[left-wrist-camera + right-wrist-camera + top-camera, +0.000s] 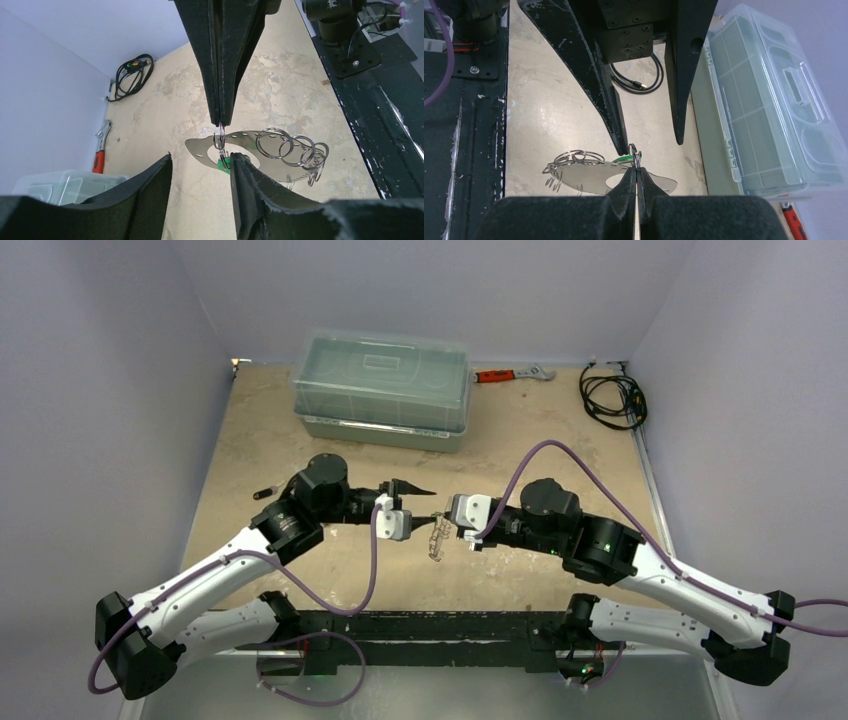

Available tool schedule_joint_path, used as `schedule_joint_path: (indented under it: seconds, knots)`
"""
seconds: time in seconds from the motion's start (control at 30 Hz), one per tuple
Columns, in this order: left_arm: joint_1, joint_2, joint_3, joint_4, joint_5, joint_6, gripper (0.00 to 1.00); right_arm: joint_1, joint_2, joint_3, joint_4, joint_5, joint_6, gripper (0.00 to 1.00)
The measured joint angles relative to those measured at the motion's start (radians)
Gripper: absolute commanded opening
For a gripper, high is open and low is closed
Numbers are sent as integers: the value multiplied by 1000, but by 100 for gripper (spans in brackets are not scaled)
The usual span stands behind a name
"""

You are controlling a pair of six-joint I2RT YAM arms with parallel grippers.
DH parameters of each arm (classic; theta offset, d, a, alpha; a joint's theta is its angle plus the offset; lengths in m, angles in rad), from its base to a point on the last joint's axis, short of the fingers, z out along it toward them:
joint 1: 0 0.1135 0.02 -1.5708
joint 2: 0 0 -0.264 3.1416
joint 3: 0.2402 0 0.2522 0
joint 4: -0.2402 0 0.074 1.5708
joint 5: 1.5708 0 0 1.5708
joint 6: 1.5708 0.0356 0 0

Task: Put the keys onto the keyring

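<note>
Step in hand: getting the green key (224, 166) threaded onto the keyring (272, 145). Can't tell if it's already partway on the coil.

How to do it well:
- My right gripper (636, 172) should hold the end ring (636, 152) steady and edge-on, with no twisting.
- My left gripper (651, 145) should close on the green head only, not on the ring wire or the tag (200, 147). Then it can work the key round the coil in small turns.
- Risk, my guess: clamping ring and key together jams them, and a hard tug pulls the ring out of the pinch.

Right gripper: clenched tight, tips pinching the end ring's wire. The whole keyring hangs off that pinch.

Left gripper: released, jaws roughly half apart with nothing clamped between them. One finger sits right against the green head and looks to be touching it in the left wrist view, not certain. The other finger is clear of everything.

Where things are: the keyring is held up off the table (280, 75), mid-table between my two grippers and closer to the near edge than the far one. The tag hangs under the end ring, and the chain of rings trails toward the near side. The green key sits at the end ring, beside the tag. There are small metal bits on the last ring, too small to tell if they're silver keys.
</note>
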Motion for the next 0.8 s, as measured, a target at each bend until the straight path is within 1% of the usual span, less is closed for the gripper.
schedule_joint_path:
  seconds: [0.07, 0.1, 0.4, 0.63, 0.7, 0.8]
  knots:
    - [2, 1, 0, 13, 4, -9, 37, 0, -5, 0, 6, 0, 0, 0]
    - [3, 1, -1, 24, 6, -15, 36, 0, -7, 0, 9, 0, 0, 0]
    - [7, 27, -2, 61, 40, -34, 36, 0, -12, 0, 22, 0, -3, 0]
    - [8, 35, -4, 68, 74, -51, 30, 0, -12, 0, 27, -1, -3, 0]
    - [8, 37, -5, 78, 83, -56, 27, 0, -12, 0, 27, -1, -3, 0]
    - [8, 41, -8, 94, 96, -75, 17, 0, -11, 0, 28, -1, -3, 0]
